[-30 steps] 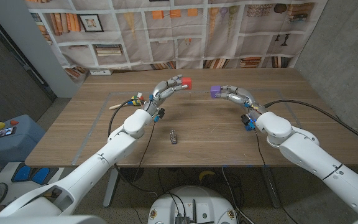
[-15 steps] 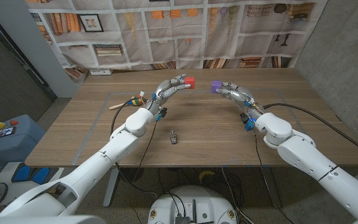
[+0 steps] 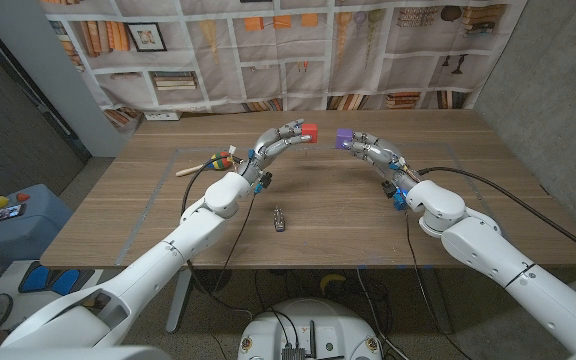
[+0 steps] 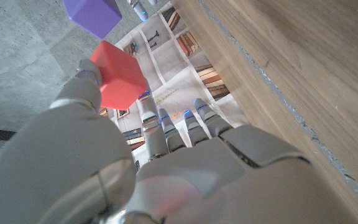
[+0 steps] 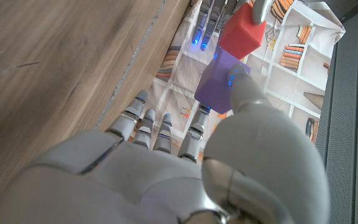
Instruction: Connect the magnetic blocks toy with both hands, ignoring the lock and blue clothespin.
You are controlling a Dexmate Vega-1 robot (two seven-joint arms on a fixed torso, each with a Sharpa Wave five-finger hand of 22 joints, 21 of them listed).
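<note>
Above the wooden bench [image 3: 168,215], the left robot hand [image 3: 280,139] pinches a red plastic cube [image 3: 308,132] — just beside it, the right robot hand [image 3: 376,153] pinches a purple plastic cube [image 3: 343,137].

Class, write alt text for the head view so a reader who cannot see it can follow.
Two robot hands hold magnetic blocks above a wooden table: the left hand a red block, the right hand a purple block, with a gap between them. A small metal lock lies nearer the camera.

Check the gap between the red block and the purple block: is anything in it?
Nothing. In the head view the red block in the left hand and the purple block in the right hand face each other across open air.
</note>
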